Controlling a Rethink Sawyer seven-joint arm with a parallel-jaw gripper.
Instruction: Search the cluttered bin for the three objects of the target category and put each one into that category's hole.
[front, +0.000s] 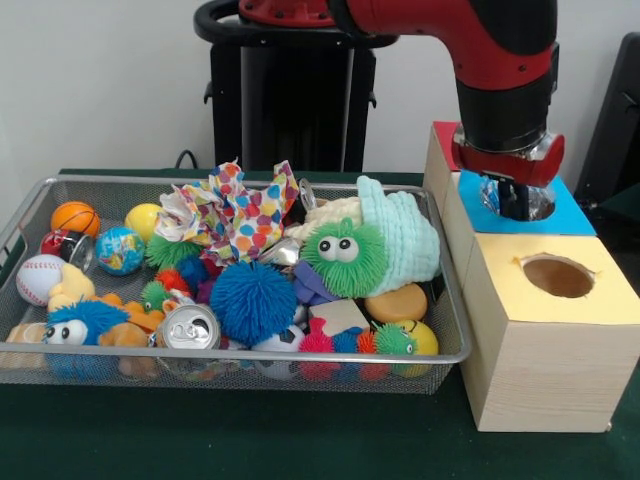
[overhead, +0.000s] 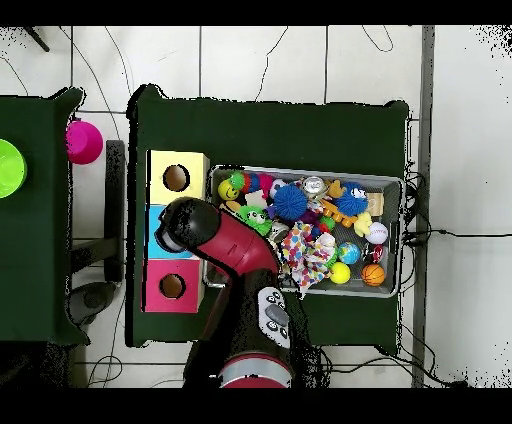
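White wall and a black stand back the green-covered counter (front: 250, 440), which in the overhead view sits on a pale tiled floor (overhead: 265, 60). The red arm (front: 470, 40) reaches down over the blue box (front: 565, 215), the middle of three wooden boxes in a row; the yellow box (front: 550, 330) stands nearest the camera in the front view and the pink box (overhead: 172, 286) at the other end. The end effector (front: 515, 200) hangs right at the blue box's hole, with something shiny and clear around its tip; whether its fingers are apart or clamped cannot be told. Beside the boxes, the wire bin (front: 440, 355) is heaped with clutter: fuzzy balls, a green fuzzy toy (front: 345, 255), a can (front: 190, 328), a baseball (front: 38, 278), a basketball (front: 75, 217) and dotted paper (front: 235, 215). Off on a separate counter sits a green dish, with a pink cup (overhead: 84, 141) beyond its edge, over the floor.
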